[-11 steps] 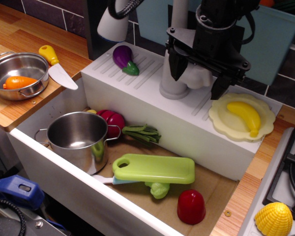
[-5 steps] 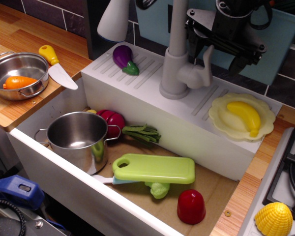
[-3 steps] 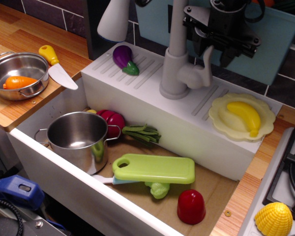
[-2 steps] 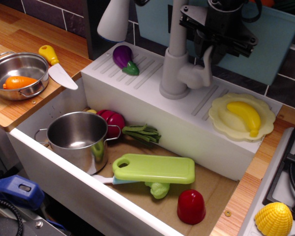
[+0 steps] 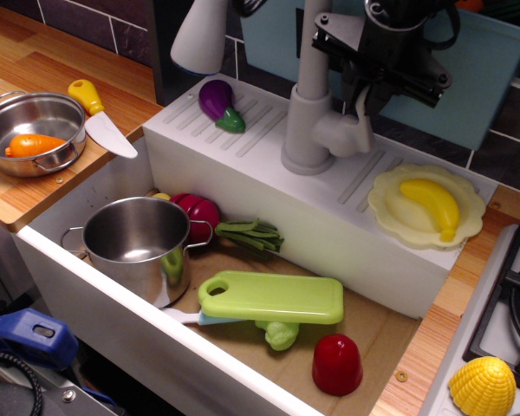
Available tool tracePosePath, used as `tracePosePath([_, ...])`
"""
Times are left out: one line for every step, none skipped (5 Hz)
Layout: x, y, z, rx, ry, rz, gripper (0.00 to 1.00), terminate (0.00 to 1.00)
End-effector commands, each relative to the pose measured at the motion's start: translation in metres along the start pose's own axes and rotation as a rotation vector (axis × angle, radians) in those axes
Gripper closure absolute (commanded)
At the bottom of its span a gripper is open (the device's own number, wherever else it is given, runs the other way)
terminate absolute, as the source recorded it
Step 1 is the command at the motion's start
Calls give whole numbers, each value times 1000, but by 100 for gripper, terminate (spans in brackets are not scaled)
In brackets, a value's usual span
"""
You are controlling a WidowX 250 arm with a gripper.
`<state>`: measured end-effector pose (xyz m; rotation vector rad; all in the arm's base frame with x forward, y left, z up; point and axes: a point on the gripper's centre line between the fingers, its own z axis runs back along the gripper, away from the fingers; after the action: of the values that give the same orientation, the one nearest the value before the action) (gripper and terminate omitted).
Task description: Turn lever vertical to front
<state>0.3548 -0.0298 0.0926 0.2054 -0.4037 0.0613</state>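
Claw [image 5: 371, 87] over the upright lever [image 5: 361, 113].

The black claw sits right above the lever's tip at about 1 o'clock in the frame; whether its fingers are parted or clenched cannot be told. The lever stands vertical on the stubby knob at the 3 o'clock side of the grey faucet column [image 5: 308, 95]. The banana [image 5: 431, 204] on its plate [image 5: 468, 212] lies at the lever's 4 o'clock.

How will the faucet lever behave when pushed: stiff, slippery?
The lever looks like rigid moulded plastic, so probably no flex. Joined to the faucet's side knob, it should pivot rather than slide. Its smooth rounded tip may let the claw slip off.
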Motion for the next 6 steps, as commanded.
tracePosePath([-9, 0, 8, -46, -14, 60, 100, 0])
tracePosePath([-30, -4, 2, -51, -22, 99, 100, 0])
tracePosePath([-47, -8, -1, -63, -24, 122, 100, 0])
tracePosePath([-63, -8, -8, -67, -36, 144, 100, 0])
tracePosePath([-76, -8, -19, -90, -41, 159, 100, 0])
tracePosePath([-86, -7, -33, -96, -60, 173, 100, 0])
